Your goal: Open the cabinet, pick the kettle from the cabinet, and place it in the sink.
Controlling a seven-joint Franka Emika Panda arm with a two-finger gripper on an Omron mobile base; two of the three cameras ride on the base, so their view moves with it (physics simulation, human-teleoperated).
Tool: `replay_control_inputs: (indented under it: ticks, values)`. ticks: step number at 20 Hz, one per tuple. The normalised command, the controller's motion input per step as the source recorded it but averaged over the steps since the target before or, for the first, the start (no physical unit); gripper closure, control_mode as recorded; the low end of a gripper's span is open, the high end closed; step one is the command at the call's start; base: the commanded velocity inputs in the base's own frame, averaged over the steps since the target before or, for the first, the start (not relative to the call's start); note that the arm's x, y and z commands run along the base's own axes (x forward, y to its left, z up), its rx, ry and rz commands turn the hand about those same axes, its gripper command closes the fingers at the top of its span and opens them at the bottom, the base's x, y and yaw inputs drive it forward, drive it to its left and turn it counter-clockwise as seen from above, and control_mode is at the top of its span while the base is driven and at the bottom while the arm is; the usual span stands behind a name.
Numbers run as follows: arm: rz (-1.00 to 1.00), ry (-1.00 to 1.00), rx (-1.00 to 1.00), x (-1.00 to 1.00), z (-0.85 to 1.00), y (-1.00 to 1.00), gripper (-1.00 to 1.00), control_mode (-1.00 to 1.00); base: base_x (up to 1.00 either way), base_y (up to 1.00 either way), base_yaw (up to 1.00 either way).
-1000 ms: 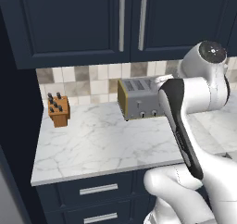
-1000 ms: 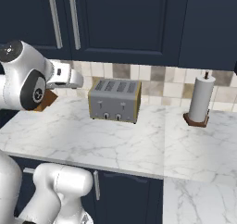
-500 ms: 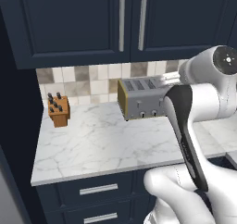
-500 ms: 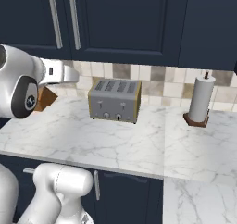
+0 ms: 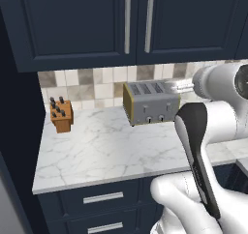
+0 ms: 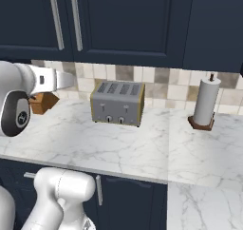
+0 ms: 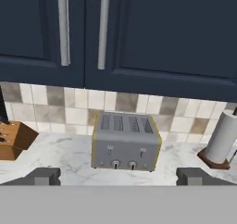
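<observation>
The cabinet [image 7: 139,33] is a dark navy wall unit above the counter. Both its doors are closed, and two vertical silver bar handles [image 5: 127,22] meet at the middle seam [image 6: 66,20]. My gripper [image 7: 121,177] hangs in front of and below the doors, above the counter. It is open with nothing between its fingertips [image 7: 44,176] and faces the toaster and the doors' lower edge. The hand [image 6: 57,79] reaches out level from the wrist on the left. The kettle is hidden and the sink is out of view.
A silver four-slot toaster [image 5: 150,105] stands on the white marble counter [image 5: 106,151] against the tiled backsplash. A wooden knife block [image 5: 61,114] sits at the left and a paper towel roll [image 6: 206,103] at the right. Navy drawers [image 5: 101,197] run below the counter.
The arm's big upper joint has sunk lower and swung outward, and the hand has drawn back slightly. The gripper stays open. The cabinet doors remain closed.
</observation>
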Motion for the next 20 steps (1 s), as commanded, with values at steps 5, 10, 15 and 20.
replay_control_inputs:
  ticks: [5, 10, 15, 20]
  values:
    - [0.02, -0.18, 0.00, -0.20, 0.07, 0.07, -1.00, -1.00, 0.00, 0.00, 0.00]
    - [0.04, -0.21, 0.01, -0.42, 0.20, 0.04, -1.00, -1.00, 0.00, 0.00, 0.00]
    - [0.03, -0.10, 0.00, -0.29, 0.10, 0.12, -1.00, -1.00, 0.00, 0.00, 0.00]
    - [0.03, -0.08, 0.00, -0.13, 0.20, 0.16, -1.00, -1.00, 0.00, 0.00, 0.00]
